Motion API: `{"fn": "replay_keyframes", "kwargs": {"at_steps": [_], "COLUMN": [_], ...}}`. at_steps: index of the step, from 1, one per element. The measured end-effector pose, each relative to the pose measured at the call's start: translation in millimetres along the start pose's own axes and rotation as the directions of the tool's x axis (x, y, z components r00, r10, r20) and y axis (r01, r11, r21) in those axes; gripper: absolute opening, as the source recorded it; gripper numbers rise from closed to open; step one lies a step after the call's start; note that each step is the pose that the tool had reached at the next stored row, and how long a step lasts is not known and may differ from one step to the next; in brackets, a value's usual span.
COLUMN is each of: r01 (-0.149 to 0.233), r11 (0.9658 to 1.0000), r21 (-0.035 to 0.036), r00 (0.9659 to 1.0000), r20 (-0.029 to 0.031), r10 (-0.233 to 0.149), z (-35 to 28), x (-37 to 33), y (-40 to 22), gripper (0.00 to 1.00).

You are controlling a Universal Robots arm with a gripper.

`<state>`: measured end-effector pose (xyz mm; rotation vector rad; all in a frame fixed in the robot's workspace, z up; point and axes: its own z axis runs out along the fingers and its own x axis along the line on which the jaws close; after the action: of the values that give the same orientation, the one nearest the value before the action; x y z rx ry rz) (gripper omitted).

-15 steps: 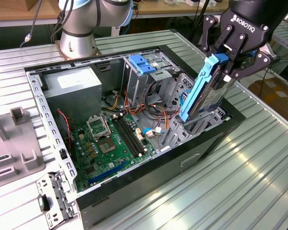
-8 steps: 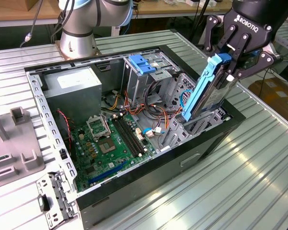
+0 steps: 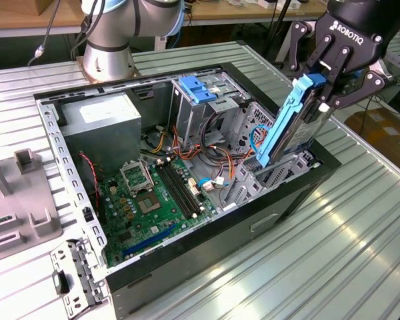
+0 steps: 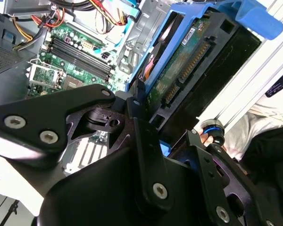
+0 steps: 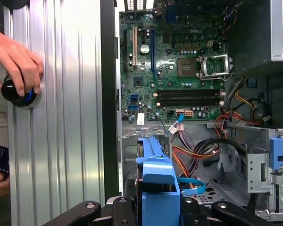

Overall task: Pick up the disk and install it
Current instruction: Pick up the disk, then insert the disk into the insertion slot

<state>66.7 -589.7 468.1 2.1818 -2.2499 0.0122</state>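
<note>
The disk (image 3: pixel 288 127) stands steeply tilted in the upper right of the exterior view. Its long axis runs from upper right down to lower left, and its lower end hangs just above the grey drive bay (image 3: pixel 270 177) at the right end of the open computer case (image 3: pixel 207 250). Orange and blue cables (image 3: pixel 217 157) crowd just left of the bay, and the motherboard (image 3: pixel 150 193) lies lower left. The pincer (image 3: pixel 325 83) is clamped on the disk's upper end. In the first wrist view a hand (image 5: pixel 16 59) grips a black knob (image 5: pixel 18 92) on the ribbed surface (image 5: pixel 61 141)
</note>
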Motion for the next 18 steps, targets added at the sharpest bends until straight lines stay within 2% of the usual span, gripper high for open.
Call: {"fn": "replay_keyframes", "kwargs": {"at_steps": [6,7,8,9,18], "r01": [0.000,0.000,0.000,0.000,0.000], "r11": [1.0000,1.0000,1.0000,1.0000,1.0000], "r21": [-0.0004,-0.0009,-0.0022,-0.0028,-0.0027], "r00": [1.0000,1.0000,1.0000,1.0000,1.0000], "r20": [-0.0001,-0.0001,-0.0001,-0.0002,-0.0001], "r10": [0.000,0.000,0.000,0.000,0.000], "z": [0.0,0.1,0.2,0.3,0.6], "x": [-0.3,-0.6,-1.1,-1.2,-0.8], "y": [-10.4,-19.0,-36.5,-43.4,-41.4], "gripper": [0.36,0.36,0.36,0.36,0.36]}}
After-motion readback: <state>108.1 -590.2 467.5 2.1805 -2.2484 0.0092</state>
